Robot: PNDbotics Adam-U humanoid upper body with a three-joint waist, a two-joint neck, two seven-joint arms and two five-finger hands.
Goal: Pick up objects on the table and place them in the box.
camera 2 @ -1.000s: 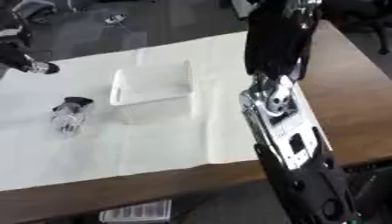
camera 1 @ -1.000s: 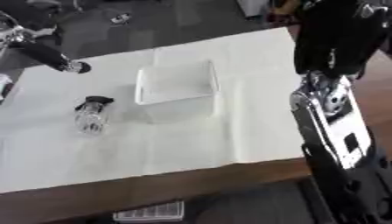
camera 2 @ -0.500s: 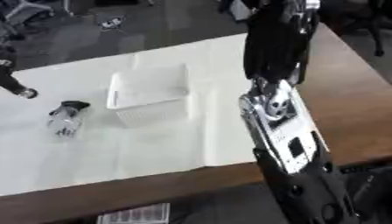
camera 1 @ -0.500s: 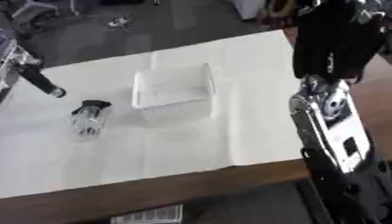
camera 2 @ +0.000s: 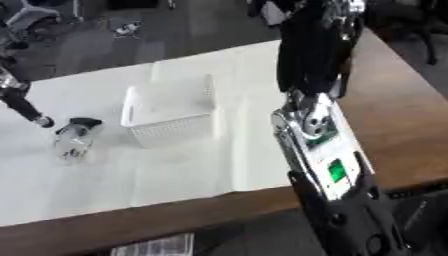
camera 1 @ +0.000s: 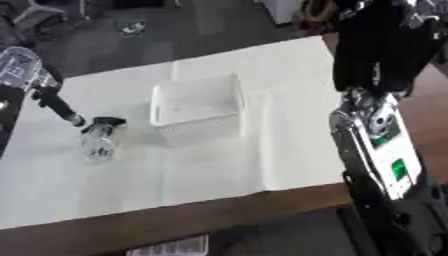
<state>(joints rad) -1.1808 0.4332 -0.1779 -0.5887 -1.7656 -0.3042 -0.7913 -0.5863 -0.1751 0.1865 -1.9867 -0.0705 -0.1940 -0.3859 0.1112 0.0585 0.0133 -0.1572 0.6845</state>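
1. Nearest the camera, the right arm (camera 2: 319, 150) fills the right side of both views. Its silver forearm casing with a small green patch hangs over the table's front edge, and the black upper part rises toward the top of the view. The right hand itself does not show in either view, so nothing can be said of its fingers.

2. The wooden table (camera 2: 398, 125) runs under everything, bare brown along the front edge and on the right. Most of it is covered by a white cloth (camera 1: 219, 160) whose near edge lies a little back from the table's front edge.

3. On the cloth at the left lies a clear bottle with a black cap (camera 1: 98, 141) — on its side, cap end pointing away from the camera, just left of the box and apart from it.

4. The left hand (camera 1: 59, 107) comes in from the left edge. What shows of it is a dark, slender finger-like part with a rounded tip, which ends just beside the bottle's cap. Whether they touch cannot be told, nor whether the fingers are spread or curled.

5. The white box (camera 1: 194, 106) — a rectangular basket with perforated walls — stands upright near the middle of the cloth, open side up. Nothing can be made out inside it.

6. Beyond the table's far edge lies dark grey floor (camera 1: 175, 30).
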